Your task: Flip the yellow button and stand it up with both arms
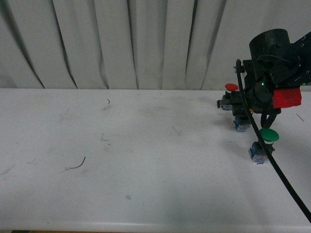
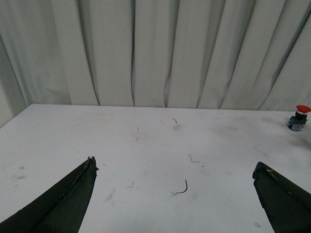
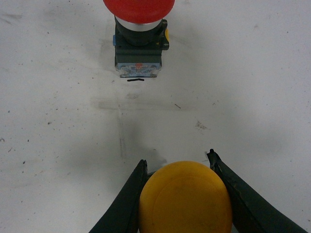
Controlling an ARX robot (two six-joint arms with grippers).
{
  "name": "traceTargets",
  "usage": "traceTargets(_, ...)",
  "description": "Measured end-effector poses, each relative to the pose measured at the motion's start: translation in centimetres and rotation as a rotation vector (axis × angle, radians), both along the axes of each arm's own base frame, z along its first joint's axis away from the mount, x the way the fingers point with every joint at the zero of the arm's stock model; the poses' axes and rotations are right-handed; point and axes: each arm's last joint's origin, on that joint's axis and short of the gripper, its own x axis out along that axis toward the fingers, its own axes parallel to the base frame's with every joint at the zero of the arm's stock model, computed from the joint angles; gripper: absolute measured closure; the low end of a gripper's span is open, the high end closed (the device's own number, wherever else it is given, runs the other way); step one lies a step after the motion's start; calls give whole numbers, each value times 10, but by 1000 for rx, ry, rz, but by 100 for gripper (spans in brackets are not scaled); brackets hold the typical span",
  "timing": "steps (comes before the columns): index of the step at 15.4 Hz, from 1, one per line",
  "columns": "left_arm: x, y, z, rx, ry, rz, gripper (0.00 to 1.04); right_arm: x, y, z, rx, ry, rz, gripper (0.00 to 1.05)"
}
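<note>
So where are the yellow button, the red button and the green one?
yellow button (image 3: 184,199): right wrist view, on its cap.
red button (image 3: 138,7): right wrist view, on its cap.
green button (image 1: 268,134): front view, on its cap.

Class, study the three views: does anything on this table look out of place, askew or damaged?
Only small things: a stray curl of dark wire lies on the scuffed white table. The red button and green button stand upright; the yellow button sits between the right gripper fingers.

Three push buttons sit on the bench (image 1: 146,184): one yellow button (image 3: 184,199), one red-capped button (image 1: 230,93) beyond it and one green-capped button (image 1: 265,141) nearer than the red one, plus two black arms, each with one tool
</note>
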Motion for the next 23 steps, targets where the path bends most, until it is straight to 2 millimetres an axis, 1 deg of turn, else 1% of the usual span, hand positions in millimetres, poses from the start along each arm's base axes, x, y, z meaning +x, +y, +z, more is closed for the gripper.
traceTargets(3,0,0,0,0,0,0,7,-1,-4,-2,-11,9,-6,69)
traceTargets(4,0,0,0,0,0,0,7,-1,-4,-3,-13,6,-6,64)
traceTargets(8,0,0,0,0,0,0,7,0,-4,-2,-10,-4,-5,23)
traceTargets(10,0,0,0,0,0,0,7,0,-4,-1,-5,-15,-6,5)
traceTargets(12,0,0,0,0,0,0,7,-1,-4,4,18,-39,1,7)
traceTargets(14,0,0,0,0,0,0,7,-10,-7,28,64,-146,7,7)
traceTargets(15,0,0,0,0,0,0,7,-18,-11,46,78,-224,11,7)
traceTargets(16,0,0,0,0,0,0,7,-29,-14,65,92,-306,17,7)
traceTargets(17,0,0,0,0,0,0,7,-48,-17,88,112,-403,38,7)
traceTargets(18,0,0,0,0,0,0,7,-67,-21,106,120,-488,57,7)
traceTargets(19,0,0,0,0,0,0,7,-95,-24,124,109,-629,78,11)
traceTargets(20,0,0,0,0,0,0,7,-125,-27,135,99,-732,87,22)
traceTargets(21,0,0,0,0,0,0,7,-169,-31,142,92,-757,91,35)
traceTargets(22,0,0,0,0,0,0,7,-213,-32,144,83,-728,92,48)
traceTargets(23,0,0,0,0,0,0,7,-252,-37,141,78,-728,92,61)
